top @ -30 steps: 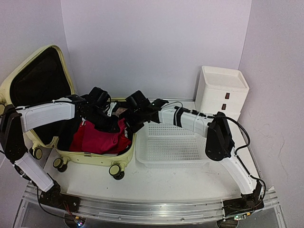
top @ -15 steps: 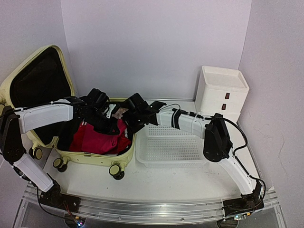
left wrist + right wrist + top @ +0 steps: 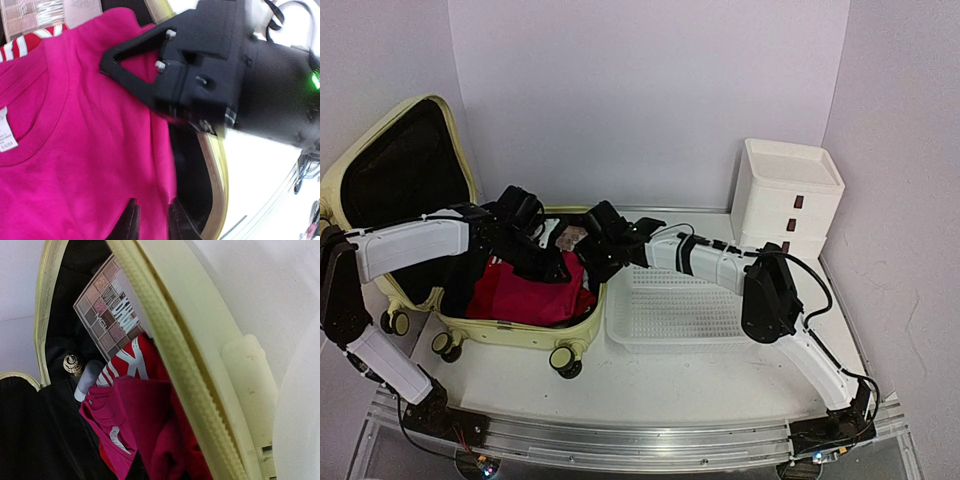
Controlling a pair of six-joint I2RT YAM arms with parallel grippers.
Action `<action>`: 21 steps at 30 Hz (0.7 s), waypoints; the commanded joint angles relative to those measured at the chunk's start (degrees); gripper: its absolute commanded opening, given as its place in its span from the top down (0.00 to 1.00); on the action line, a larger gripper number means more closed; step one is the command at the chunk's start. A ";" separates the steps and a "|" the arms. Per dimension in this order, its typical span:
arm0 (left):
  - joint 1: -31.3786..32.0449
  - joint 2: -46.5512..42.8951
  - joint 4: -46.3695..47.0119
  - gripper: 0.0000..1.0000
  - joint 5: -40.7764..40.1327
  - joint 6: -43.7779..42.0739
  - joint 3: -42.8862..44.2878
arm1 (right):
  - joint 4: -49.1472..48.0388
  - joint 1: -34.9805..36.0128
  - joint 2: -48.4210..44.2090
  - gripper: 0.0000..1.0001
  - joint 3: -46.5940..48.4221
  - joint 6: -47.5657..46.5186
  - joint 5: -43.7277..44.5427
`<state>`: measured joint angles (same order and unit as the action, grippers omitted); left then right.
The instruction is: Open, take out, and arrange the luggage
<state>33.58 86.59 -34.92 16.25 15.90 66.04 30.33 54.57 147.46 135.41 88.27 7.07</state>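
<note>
White tabletop (image 3: 650, 385), pale yellow-green hard-shell suitcase (image 3: 510, 335) lying open: right gripper pinches the magenta cotton T-shirt (image 3: 75, 150) inside, left gripper close beside it, finger spread impossible to tell.

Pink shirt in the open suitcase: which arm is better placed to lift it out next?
Right, probably. The right gripper has a fold of the pink shirt between its fingers; the left gripper hovers beside it.

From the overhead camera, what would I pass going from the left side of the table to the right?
The open luggage with its lid raised → the pink shirt in its base → the white mesh basket → the white three-drawer box.
</note>
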 commanded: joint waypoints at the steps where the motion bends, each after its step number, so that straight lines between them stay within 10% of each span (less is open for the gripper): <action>1: 0.08 -5.35 -0.44 0.67 1.19 -1.90 -1.07 | -0.53 -0.34 -2.74 1.00 1.56 -6.79 1.49; 8: 0.08 -10.98 -2.04 0.43 1.04 -4.97 -2.32 | -0.53 0.10 -7.88 1.00 -1.56 -12.62 -0.25; 21: -0.01 -15.93 -3.14 0.38 -4.86 -6.12 -2.64 | 2.70 2.78 -16.10 1.00 -5.70 -7.62 1.15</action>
<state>33.65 71.92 -37.63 13.45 10.92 62.98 32.64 56.38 137.53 130.10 76.55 6.79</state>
